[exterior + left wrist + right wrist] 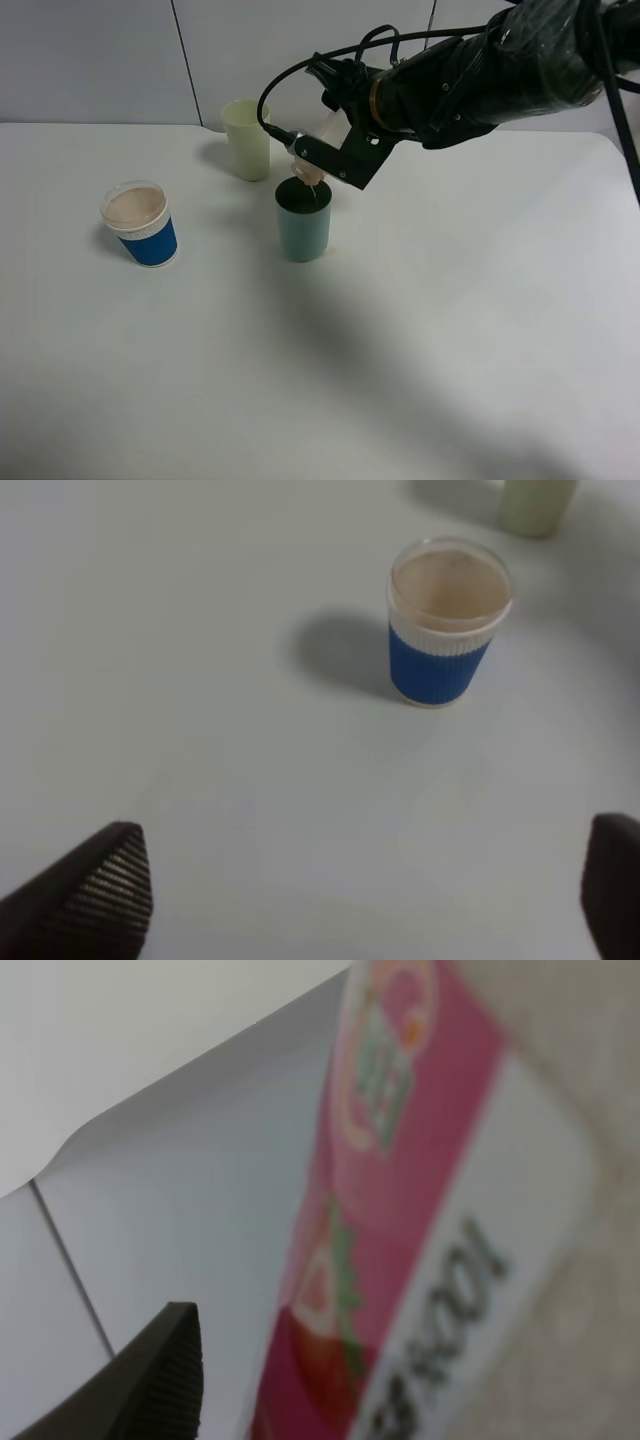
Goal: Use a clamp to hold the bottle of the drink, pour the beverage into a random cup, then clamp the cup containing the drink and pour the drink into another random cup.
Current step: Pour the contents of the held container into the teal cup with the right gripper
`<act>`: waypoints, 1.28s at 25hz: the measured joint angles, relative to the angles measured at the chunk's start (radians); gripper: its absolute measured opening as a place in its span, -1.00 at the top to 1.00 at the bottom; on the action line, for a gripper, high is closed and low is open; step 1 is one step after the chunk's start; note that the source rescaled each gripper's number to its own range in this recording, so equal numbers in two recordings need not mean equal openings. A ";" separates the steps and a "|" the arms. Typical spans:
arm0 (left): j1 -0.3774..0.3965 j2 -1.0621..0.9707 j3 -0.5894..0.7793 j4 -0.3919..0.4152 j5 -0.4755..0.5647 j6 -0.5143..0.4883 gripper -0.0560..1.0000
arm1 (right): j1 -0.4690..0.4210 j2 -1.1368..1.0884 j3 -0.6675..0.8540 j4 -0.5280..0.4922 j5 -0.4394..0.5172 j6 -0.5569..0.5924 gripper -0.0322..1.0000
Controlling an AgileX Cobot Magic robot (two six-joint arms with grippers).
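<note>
Bottle [400,1160] tips over the green cup [304,225] so drink can fall in. Right claw [351,106] grips it tight; left claw [352,892] is open.

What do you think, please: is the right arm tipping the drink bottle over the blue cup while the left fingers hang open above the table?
Not quite: the exterior high view shows the right arm tipping the drink bottle over the teal cup, not the blue cup, which stands apart on the left. The left fingers do hang open above the table.
</note>
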 joint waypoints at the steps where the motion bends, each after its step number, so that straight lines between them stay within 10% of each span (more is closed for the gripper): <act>1: 0.000 0.000 0.000 0.000 0.000 0.000 -0.19 | 0.006 0.000 0.000 0.000 0.000 -0.001 0.90; 32: 0.000 0.000 0.000 0.000 0.000 0.000 -0.19 | 0.023 -0.003 0.000 0.000 0.001 -0.053 0.92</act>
